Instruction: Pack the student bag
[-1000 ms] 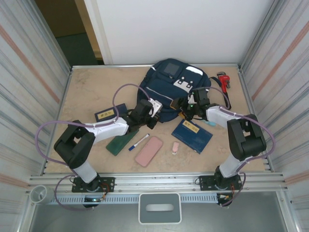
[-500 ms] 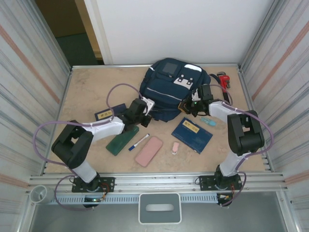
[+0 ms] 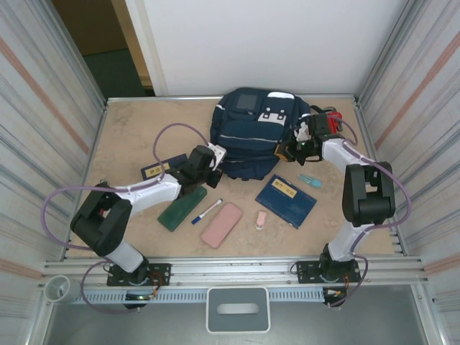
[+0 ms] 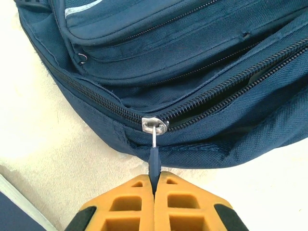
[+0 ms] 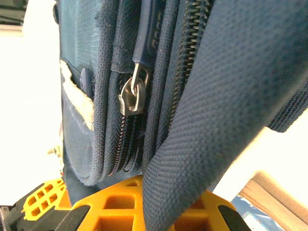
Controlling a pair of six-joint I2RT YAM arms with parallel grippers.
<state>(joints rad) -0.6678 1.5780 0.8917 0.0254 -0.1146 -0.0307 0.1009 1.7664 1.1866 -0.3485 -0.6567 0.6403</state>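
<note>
Bag (image 3: 250, 136): we see it at the far middle of the table (image 3: 129, 136).
Left gripper (image 4: 154, 179): we find it at the bag's near left corner, jaws pinched tight on the blue zip pull (image 4: 154, 161).
Right gripper (image 3: 289, 147): we find it at the bag's right side, closed on a strap (image 5: 192, 134).
Loose items: we count a book (image 3: 286, 200), pink case (image 3: 221, 224), green case (image 3: 182, 208) and pen (image 3: 207, 210) on the near side.
</note>
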